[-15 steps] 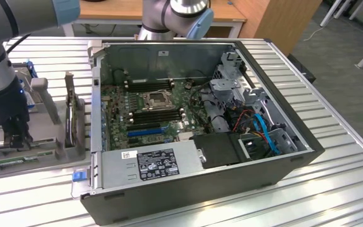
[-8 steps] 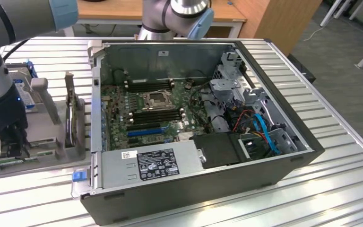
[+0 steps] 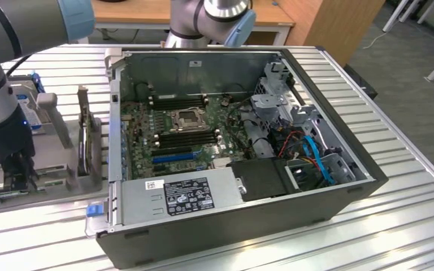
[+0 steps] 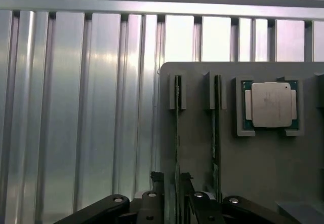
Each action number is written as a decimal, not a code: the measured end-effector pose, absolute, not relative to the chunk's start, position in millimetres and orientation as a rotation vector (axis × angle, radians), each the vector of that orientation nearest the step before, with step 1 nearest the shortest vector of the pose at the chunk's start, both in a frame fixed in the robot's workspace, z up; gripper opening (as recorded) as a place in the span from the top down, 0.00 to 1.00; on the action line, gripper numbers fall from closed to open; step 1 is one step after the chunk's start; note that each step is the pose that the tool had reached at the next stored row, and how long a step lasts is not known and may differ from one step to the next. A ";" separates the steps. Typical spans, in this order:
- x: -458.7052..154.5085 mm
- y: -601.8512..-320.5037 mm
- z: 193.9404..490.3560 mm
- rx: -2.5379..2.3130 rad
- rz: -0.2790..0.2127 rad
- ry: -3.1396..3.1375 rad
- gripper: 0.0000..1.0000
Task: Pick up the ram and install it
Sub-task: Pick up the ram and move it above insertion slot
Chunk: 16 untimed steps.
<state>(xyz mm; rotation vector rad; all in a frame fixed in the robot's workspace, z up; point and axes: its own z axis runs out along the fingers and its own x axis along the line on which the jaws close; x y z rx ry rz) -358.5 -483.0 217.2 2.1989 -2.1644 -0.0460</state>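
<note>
Straddling the ram (image 4: 177, 133), your gripper (image 4: 171, 179) has one finger on each side of the thin green stick. The jaws stand slightly apart, with a sliver of grey visible between one fingertip (image 4: 157, 177) and the board, so nothing is clamped. The ram stands on edge in a slot of the grey holder (image 4: 197, 143). It is the one farther from the processor (image 4: 272, 105).

You have two sticks in the holder: the ram and a second stick (image 4: 215, 133) in the neighbouring slot. The single processor lies flat in its own square recess, and the faint marks on its metal lid cannot be read.

In the exterior view, the arm (image 3: 2, 113) reaches down over the holder at the exterior view's left, on the ribbed aluminium table (image 3: 398, 226). Beside it lies one open computer case (image 3: 338, 195). Two banks of black memory slots, one (image 3: 176, 101) above and one (image 3: 190, 138) below the processor socket (image 3: 188, 118), sit on the motherboard (image 3: 138, 130).

The power supply (image 3: 145, 197) carries a black label (image 3: 188, 196) and a small white sticker (image 3: 153, 184). Their print is too fine to read.
</note>
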 end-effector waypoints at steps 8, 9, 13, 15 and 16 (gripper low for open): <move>-358.6 -483.2 205.4 2.198 -0.046 -2.164 0.74; -358.6 -483.2 205.3 2.198 -0.046 -2.163 0.74; -358.5 -479.6 204.5 2.198 -0.045 -2.163 0.74; -358.5 -478.4 204.2 2.198 -0.045 -2.163 0.74; -358.5 -478.2 204.1 2.198 -0.045 -2.163 0.74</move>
